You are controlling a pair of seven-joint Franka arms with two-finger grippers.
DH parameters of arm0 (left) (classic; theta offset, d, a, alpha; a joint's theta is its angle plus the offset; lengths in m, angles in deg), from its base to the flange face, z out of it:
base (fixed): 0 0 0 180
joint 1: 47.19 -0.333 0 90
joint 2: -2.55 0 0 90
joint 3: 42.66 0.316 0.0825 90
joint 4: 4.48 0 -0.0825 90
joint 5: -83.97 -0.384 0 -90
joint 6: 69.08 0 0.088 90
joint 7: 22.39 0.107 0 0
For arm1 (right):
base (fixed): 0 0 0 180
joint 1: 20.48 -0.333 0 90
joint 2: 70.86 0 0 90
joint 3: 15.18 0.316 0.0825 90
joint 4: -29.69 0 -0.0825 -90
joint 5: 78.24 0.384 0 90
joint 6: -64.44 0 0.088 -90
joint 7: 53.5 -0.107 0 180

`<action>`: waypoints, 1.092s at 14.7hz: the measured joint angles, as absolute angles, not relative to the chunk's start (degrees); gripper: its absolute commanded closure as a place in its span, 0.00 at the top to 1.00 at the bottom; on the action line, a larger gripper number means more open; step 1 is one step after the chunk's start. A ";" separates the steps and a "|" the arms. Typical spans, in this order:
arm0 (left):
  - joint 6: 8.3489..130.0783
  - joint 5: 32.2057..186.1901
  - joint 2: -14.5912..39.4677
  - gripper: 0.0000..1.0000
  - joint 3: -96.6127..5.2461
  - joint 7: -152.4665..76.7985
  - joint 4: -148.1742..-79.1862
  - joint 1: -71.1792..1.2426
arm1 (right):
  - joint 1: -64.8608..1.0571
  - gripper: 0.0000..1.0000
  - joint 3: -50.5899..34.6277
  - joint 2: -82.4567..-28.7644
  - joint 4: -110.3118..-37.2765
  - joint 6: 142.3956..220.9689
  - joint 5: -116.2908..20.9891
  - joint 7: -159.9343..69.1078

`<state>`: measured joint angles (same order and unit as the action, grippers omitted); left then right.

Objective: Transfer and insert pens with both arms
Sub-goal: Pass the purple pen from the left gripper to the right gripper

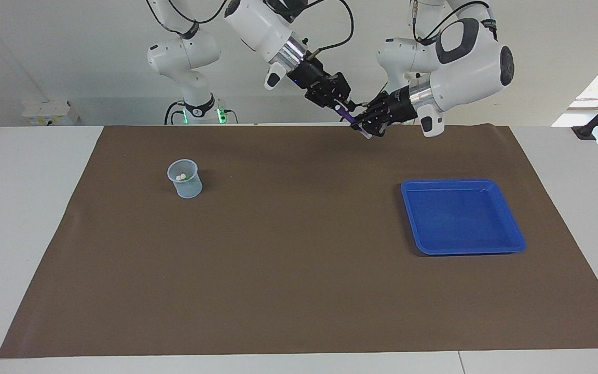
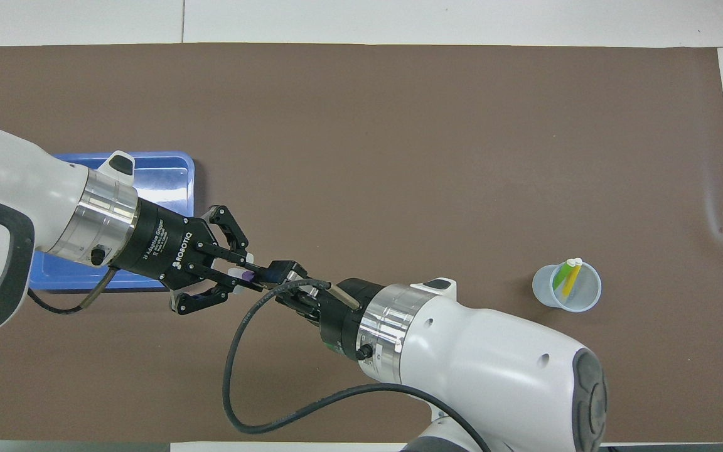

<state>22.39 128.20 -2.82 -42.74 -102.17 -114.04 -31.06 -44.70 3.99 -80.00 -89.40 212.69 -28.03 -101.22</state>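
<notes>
My left gripper [image 1: 365, 124] has its jaws clamped on the purple pen [image 1: 351, 119] above the counter's robot-side edge, my right gripper [image 1: 344, 106] closing on its other end, 2 pens in the cup [image 2: 567, 287].

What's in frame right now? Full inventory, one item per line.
purple pen: 1, purple, in the air between both pincers, over the mat
pens in cup: 2, yellow and green
cup: 1, clear, toward the right arm's end
tray: 1, blue, toward the left arm's end
mat: 1, brown, covers the table
left pincer: shut on the purple pen
right pincer: part open around the pen's other end
</notes>
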 measured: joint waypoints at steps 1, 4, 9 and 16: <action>22.40 128.20 -2.82 0.00 -42.73 -102.17 -114.04 -31.07 | -44.64 0.44 3.96 -80.00 -89.40 212.69 -28.03 -101.21; 22.40 128.20 -2.82 0.00 -42.70 -102.18 -114.04 -31.09 | -44.61 0.31 3.95 -80.00 -89.40 212.69 -28.03 -101.17; 22.69 128.21 -2.98 0.00 -42.42 -102.18 -114.04 -31.28 | -44.56 0.00 3.89 -79.94 -89.81 212.33 -28.07 -100.98; 24.10 128.31 -3.16 1.00 -42.42 -102.18 -114.05 -31.26 | -44.50 0.00 3.85 -79.91 -89.66 212.32 -28.07 -100.91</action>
<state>24.10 128.31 -3.16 -42.42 -102.18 -114.05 -31.26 -44.50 3.85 -79.91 -89.66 212.32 -28.07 -100.91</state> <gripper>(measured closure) 0.687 0.819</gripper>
